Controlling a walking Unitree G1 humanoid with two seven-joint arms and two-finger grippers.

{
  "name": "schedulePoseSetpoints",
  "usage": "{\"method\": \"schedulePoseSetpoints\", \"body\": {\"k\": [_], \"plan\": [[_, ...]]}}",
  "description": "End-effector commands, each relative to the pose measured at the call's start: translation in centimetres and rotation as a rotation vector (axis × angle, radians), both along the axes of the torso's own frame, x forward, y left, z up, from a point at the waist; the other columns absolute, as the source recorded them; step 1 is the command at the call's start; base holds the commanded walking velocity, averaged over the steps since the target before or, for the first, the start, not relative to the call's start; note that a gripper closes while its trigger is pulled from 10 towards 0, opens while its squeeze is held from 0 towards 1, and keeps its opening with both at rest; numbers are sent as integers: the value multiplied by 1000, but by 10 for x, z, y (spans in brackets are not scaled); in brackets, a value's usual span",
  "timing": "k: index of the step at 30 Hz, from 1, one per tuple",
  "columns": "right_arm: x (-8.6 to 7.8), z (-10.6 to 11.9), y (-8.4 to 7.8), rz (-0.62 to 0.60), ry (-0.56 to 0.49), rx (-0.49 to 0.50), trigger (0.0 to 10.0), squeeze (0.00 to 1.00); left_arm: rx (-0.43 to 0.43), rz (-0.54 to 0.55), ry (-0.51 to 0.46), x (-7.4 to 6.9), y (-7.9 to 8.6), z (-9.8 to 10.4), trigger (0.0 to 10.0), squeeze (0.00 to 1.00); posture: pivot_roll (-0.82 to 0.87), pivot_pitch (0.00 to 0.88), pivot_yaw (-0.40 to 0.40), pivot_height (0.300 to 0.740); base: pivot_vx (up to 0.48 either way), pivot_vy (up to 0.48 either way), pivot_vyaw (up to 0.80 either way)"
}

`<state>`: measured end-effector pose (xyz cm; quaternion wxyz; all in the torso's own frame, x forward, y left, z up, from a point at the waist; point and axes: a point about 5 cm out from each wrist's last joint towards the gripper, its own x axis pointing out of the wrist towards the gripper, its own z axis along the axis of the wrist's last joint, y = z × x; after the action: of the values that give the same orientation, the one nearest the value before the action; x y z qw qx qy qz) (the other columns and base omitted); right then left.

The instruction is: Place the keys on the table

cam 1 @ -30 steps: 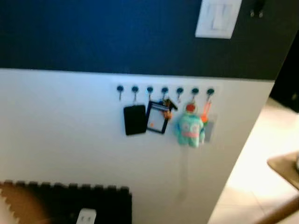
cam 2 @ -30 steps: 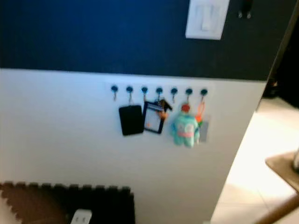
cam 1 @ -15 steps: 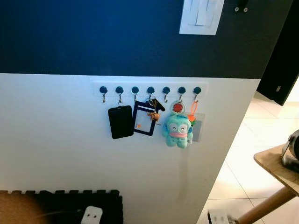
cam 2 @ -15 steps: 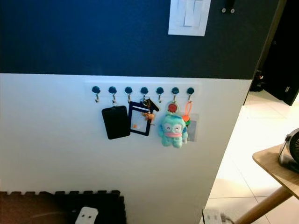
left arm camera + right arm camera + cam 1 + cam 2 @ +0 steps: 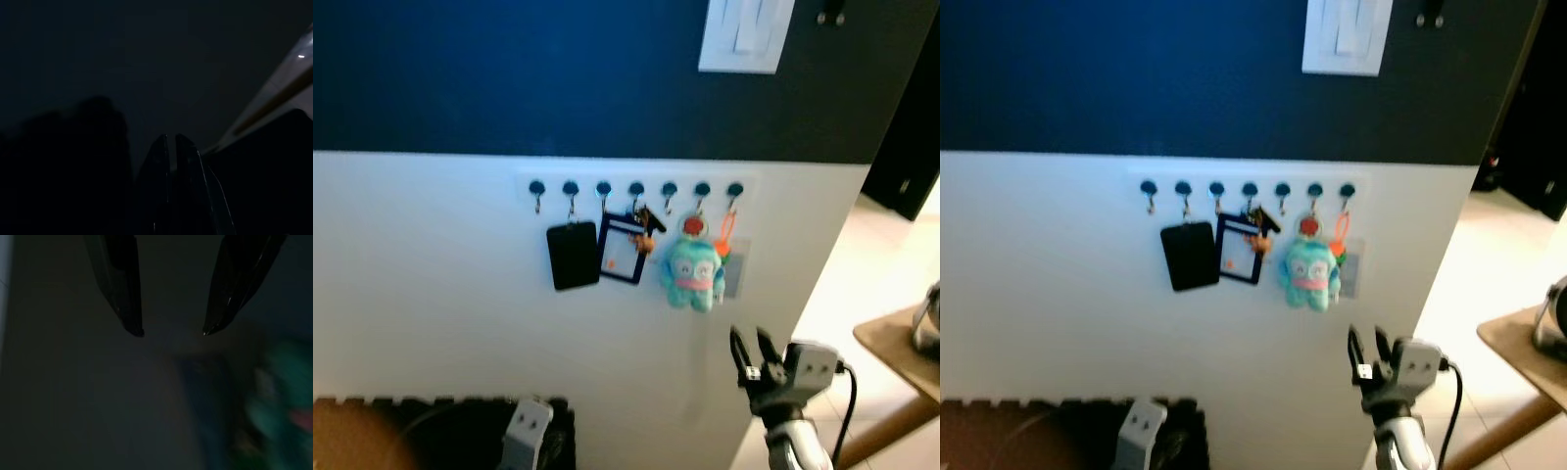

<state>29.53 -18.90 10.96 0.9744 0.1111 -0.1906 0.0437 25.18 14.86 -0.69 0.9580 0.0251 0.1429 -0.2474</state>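
The left claw (image 5: 171,161) hangs low by a dark floor mat (image 5: 440,431), its fingers pressed together on nothing. Up and to the left of the right claw (image 5: 754,348), a row of hooks (image 5: 635,189) on the white wall carries a black card holder (image 5: 574,256), a blue badge holder (image 5: 622,250) and the keys (image 5: 646,221). A teal plush charm (image 5: 693,274) hangs just above the right claw, which is raised with its fingers spread and empty. The wooden bench (image 5: 901,354) stands to its right.
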Motion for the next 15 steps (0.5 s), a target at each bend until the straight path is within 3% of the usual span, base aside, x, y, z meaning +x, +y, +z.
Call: {"method": "schedulePoseSetpoints", "body": {"k": [1, 2, 3, 5, 6, 13, 15], "plan": [[-4, 4, 4, 32, -16, 16, 10000, 0, -27, -25, -8, -4, -5, 0, 10000, 0, 37, 20, -26, 740, 0, 0, 0], [-6, 10, 9, 70, -43, 4, 10000, 0, -37, -30, -13, -3, -5, 1, 10000, 0, 34, 22, -27, 740, 0, 0, 0], [-13, 19, 20, 135, -83, -24, 10000, 820, -52, -40, -23, -3, -5, 3, 10000, 4, 33, 25, -27, 740, 0, 0, 0], [-16, 22, 23, 153, -95, -30, 10000, 820, -57, -43, -26, -4, -5, 3, 10000, 4, 33, 25, -27, 740, 0, 0, 0], [-19, 25, 26, 173, -104, -24, 10000, 1000, -58, -47, -28, -4, -5, 4, 10000, 8, 32, 27, -28, 740, 0, 0, 0], [-35, 33, 26, 189, -101, 6, 10000, 1000, -61, -66, -33, -5, -5, 5, 10000, 0, 29, 37, -24, 740, 0, 0, 0], [-34, 36, 23, 175, -103, 29, 10000, 659, -55, -66, -30, -5, -5, 5, 10000, 0, 24, 43, -17, 740, 0, 0, 0]]}}
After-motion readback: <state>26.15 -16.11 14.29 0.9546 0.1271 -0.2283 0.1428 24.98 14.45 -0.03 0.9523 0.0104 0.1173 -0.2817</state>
